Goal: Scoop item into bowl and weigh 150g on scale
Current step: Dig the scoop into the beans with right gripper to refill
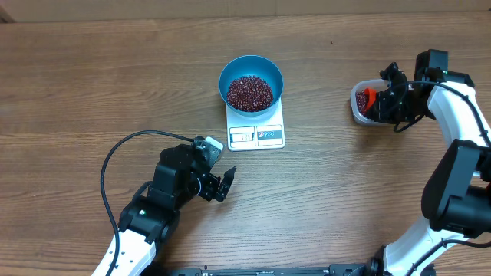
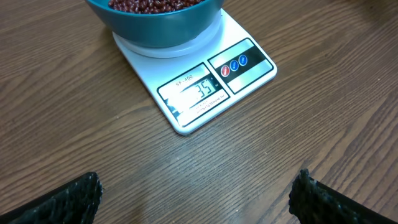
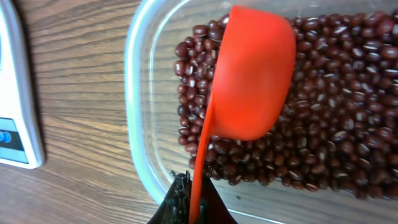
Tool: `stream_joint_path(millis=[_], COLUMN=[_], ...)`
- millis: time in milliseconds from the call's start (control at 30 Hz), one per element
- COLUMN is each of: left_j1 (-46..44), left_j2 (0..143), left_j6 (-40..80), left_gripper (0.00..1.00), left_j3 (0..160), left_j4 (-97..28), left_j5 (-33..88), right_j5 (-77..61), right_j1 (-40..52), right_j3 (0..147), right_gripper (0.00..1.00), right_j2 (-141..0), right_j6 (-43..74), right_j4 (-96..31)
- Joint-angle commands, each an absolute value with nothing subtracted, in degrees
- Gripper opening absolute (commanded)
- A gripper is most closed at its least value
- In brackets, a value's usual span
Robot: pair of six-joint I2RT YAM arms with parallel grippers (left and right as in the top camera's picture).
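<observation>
Your right gripper (image 3: 191,202) is squeezed shut on the thin handle of the red scoop (image 3: 255,74), over the tub (image 3: 140,112) of tiny hard beans (image 3: 336,124) that roll and spill, so carry it level.

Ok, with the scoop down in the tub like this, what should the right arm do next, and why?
Probably dig the orange scoop into the beans in the clear tub for a small load. The right jaws are shut on its handle above the beans; the blue bowl on the scale may need more, though its display is glared.
</observation>
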State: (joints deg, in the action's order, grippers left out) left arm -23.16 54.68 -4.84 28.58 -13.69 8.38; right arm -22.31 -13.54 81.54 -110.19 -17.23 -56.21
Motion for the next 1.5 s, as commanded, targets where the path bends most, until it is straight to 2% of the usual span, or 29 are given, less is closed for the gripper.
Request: stream_joint_path(millis=[0, 300, 667, 1033, 1467], left_j1=[-23.27, -23.27, -23.27, -23.27, -23.27], left_j2=[54.76, 54.74, 54.76, 54.76, 54.76], left_j6=[-4.71, -4.71, -4.71, -4.71, -4.71], left_gripper=[1.00, 1.00, 1.00, 0.99, 0.99], left_j3=[28.18, 28.18, 28.18, 28.18, 28.18], left_j4=[-13.47, -13.47, -13.47, -13.47, -13.47], left_j5=[8.80, 8.82, 8.82, 8.82, 8.80], right_j5=[-31.11, -42.68, -44.07, -54.11, -62.08], right_j1=[-14.50, -21.26, -26.17, -31.44, -29.17], right_j3=[81.01, 81.01, 81.01, 81.10, 84.12], right_gripper=[0.04, 0.04, 0.04, 0.04, 0.04], right_j2=[-111.20, -111.20, -111.20, -111.18, -111.02], right_j6=[-18.31, -18.26, -16.56, -16.84, -25.89], right_j4=[-58.46, -58.94, -59.48, -60.93, -70.67])
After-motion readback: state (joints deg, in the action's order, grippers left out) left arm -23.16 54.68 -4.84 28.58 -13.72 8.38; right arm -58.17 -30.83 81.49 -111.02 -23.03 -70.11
